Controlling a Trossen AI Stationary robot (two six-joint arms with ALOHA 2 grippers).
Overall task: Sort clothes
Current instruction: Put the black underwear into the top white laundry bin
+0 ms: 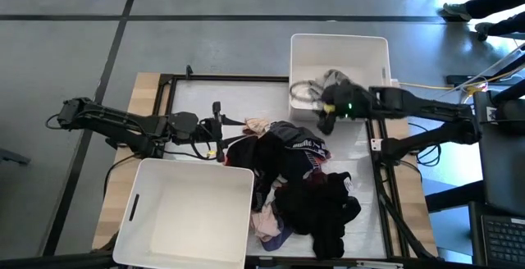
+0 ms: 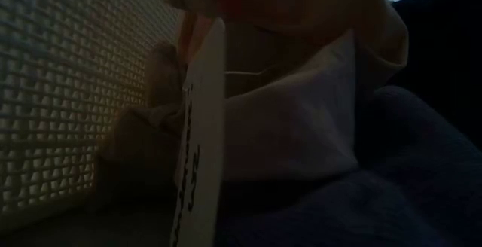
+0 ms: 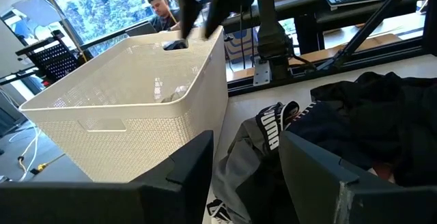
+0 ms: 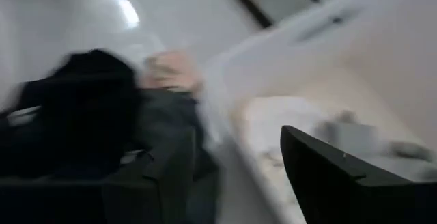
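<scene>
A pile of clothes [image 1: 303, 179], black, grey, pink and white, lies in the middle of the table. My left gripper [image 1: 220, 129] is open and empty at the pile's left edge. Ahead of it lies a grey and black garment with white print [image 3: 270, 125]. My right gripper [image 1: 324, 109] is open over the near rim of the far white bin [image 1: 340, 39]. A grey garment [image 1: 335, 79] lies in that bin. A dark grey garment [image 4: 167, 132] shows beside one finger of my right gripper [image 4: 239, 149]. My right gripper: the picture is blurred, and I cannot tell whether its finger [image 4: 157, 183] touches the dark grey garment beside it. The fingers stand partly apart with nothing between their tips.
A second white bin [image 1: 189, 220] stands at the table's near left, next to the pile. The low view is filled by a pale garment with a tag [image 2: 301, 119] and a bin's mesh wall [image 2: 68, 89]. A person [image 3: 160, 9] sits beyond the table.
</scene>
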